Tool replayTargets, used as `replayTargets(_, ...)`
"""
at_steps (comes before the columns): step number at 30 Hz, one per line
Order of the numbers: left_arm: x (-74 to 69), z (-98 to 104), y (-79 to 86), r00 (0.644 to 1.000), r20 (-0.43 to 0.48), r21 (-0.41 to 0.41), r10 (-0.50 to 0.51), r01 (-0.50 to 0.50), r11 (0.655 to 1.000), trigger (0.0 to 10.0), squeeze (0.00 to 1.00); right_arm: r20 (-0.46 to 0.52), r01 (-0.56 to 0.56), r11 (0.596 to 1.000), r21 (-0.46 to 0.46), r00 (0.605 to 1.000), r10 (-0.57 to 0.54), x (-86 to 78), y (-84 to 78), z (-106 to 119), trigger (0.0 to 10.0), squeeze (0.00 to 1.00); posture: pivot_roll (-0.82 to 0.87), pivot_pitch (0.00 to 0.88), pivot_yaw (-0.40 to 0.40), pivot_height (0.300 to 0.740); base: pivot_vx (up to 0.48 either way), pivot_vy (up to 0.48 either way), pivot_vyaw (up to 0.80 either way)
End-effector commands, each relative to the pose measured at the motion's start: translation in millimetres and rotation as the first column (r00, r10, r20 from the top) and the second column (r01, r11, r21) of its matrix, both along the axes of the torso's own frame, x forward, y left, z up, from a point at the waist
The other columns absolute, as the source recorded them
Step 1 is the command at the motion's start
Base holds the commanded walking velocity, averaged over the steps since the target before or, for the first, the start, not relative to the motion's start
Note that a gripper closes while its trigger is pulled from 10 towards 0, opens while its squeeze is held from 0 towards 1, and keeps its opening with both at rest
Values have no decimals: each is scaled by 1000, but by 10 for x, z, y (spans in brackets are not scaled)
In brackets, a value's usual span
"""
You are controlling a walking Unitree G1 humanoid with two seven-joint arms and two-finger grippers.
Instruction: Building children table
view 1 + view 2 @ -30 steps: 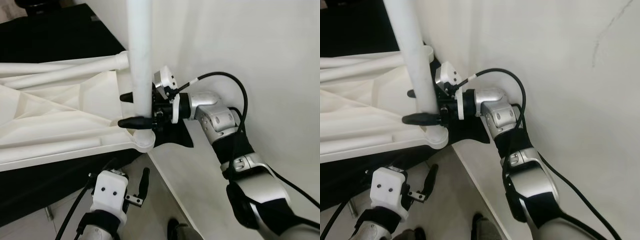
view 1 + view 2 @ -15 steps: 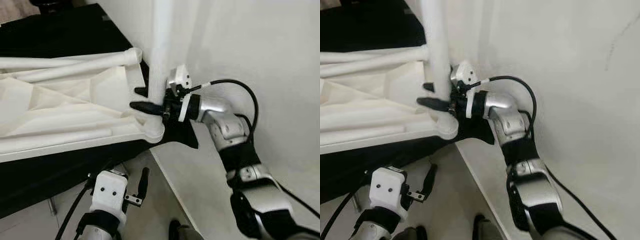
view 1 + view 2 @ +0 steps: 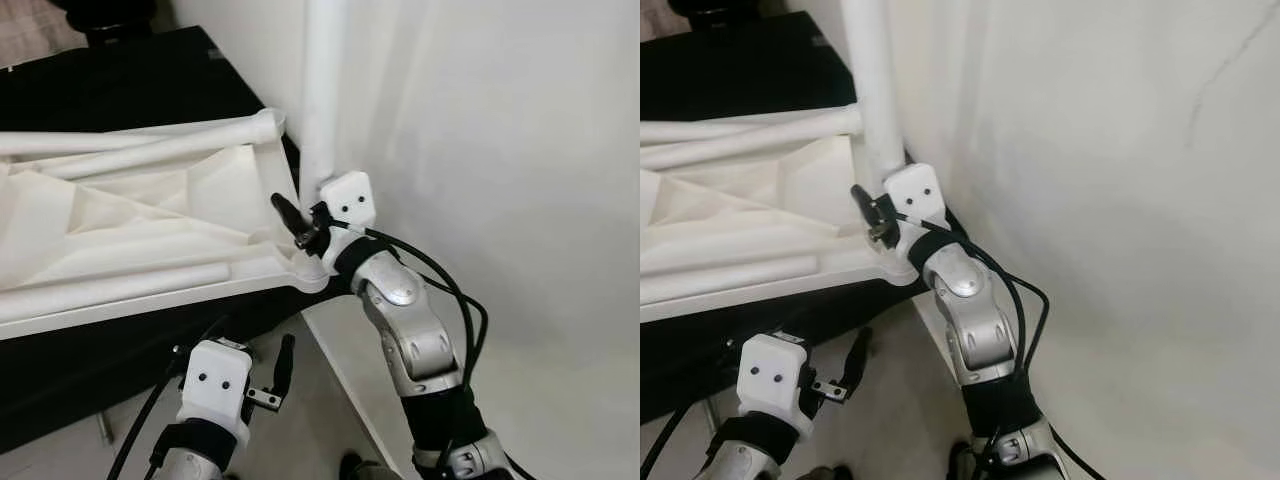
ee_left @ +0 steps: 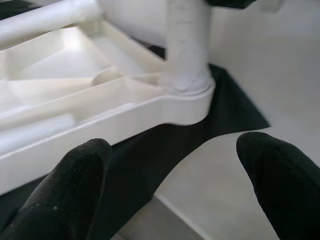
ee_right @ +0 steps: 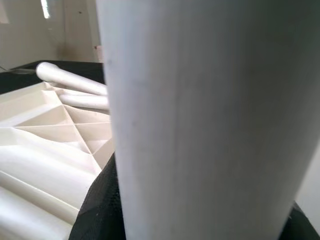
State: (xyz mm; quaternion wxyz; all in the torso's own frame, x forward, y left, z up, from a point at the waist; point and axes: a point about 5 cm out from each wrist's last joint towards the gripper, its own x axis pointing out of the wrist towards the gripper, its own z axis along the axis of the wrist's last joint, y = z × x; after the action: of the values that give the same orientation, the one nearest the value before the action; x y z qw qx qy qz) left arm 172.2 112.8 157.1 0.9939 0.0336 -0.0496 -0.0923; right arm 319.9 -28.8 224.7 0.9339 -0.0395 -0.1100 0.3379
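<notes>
While the white tabletop [image 3: 130, 225] lies upside down on the black surface [image 3: 120, 90], ribbed underside up and taking most of the left of the scene, the upright leg [image 3: 322, 90] stands in the socket [image 4: 187, 97] at its near right corner, hard by the white wall [image 3: 500, 150]. Two more loose legs [image 3: 150, 150] lie flat across the far side of the underside, long axes running left to right, rounded ends towards the wall.

What's changed in the last second: the right gripper [image 3: 300, 228] was reaching in sideways from the right with its fingers level on the leg, well above the socket. Now the arm has swung round to come up from below, the wrist has rolled, and the grip sits well above the base of the leg. I'd read that as a twist to seat or screw the leg home, so this leg looks close to done.

The leg's long axis is vertical, top end running out of frame, bottom end in the socket.

Right claw looks closed around the leg; its wrist view is all white tube between black pads. Left gripper [image 3: 272, 372] hangs at about table height, fingers [image 4: 75, 170] spread wide, holding nothing.
</notes>
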Motion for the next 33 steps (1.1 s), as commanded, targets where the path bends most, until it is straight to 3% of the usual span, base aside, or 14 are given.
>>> replayTargets(1,-12,-56,9,1000,-26,1,1,0,1000,10000,0,-169,-122,992,26,978,125,-23,103,-251,10000,0,-58,245,-56,740,0,0,0)
replayTargets(2,-12,-56,9,1000,-26,1,1,0,1000,10000,0,-169,-122,992,26,978,125,-23,103,-251,10000,0,-58,245,-56,740,0,0,0)
replayTargets(3,-13,-56,8,1000,-26,1,-1,1,1000,10000,0,-181,-199,979,50,962,205,-61,130,-218,10000,1000,-54,246,-56,740,0,0,0)
replayTargets(7,-19,-51,0,1000,-27,0,-5,5,1000,10000,0,-136,-432,901,51,890,434,-20,80,-45,10000,1000,-41,253,-58,740,0,0,0)
replayTargets(8,-19,-51,0,1000,-27,0,-5,5,1000,10000,0,-136,-432,901,51,890,434,-20,80,-45,10000,1000,-41,253,-58,740,0,0,0)
replayTargets(12,-32,-44,-3,1000,-26,2,-3,3,1000,10000,0,-131,-605,794,-68,794,594,85,-56,70,10000,1000,-39,257,-58,740,0,0,0)
replayTargets(13,-36,-45,-4,1000,-27,1,-2,2,1000,10000,0,-145,-642,760,-103,766,627,130,-112,99,10000,0,-38,257,-59,740,0,0,0)
replayTargets(15,-47,-43,-7,1000,-29,0,-2,2,1000,10000,0,-146,-684,718,-127,729,669,190,-183,176,10000,0,-32,262,-56,740,0,0,0)
replayTargets(19,-66,-37,-11,999,-33,2,-6,6,1000,10000,0,-135,-709,689,-150,705,696,327,-248,348,10000,0,-21,270,-54,740,0,0,0)
replayTargets(24,-76,-36,-10,999,-35,3,-7,7,1000,10000,0,-150,-733,663,-153,680,717,357,-265,376,10000,0,-18,272,-52,740,0,0,0)
replayTargets(25,-79,-36,-10,999,-36,3,-6,7,1000,10000,0,-161,-750,645,-148,662,732,362,-274,380,4745,0,-17,274,-52,740,0,0,0)
replayTargets(26,-79,-36,-10,999,-36,3,-6,7,1000,10000,0,-161,-750,645,-148,662,732,362,-274,380,4745,0,-17,274,-52,740,0,0,0)
replayTargets(27,-83,-36,-9,999,-37,4,-7,7,1000,10000,0,-171,-763,629,-145,646,744,367,-287,383,0,0,-16,276,-49,740,0,0,0)
replayTargets(33,-90,-35,-7,999,-39,5,-10,10,1000,10000,0,-178,-777,614,-138,629,756,409,-325,396,0,0,-17,277,-47,740,0,0,0)
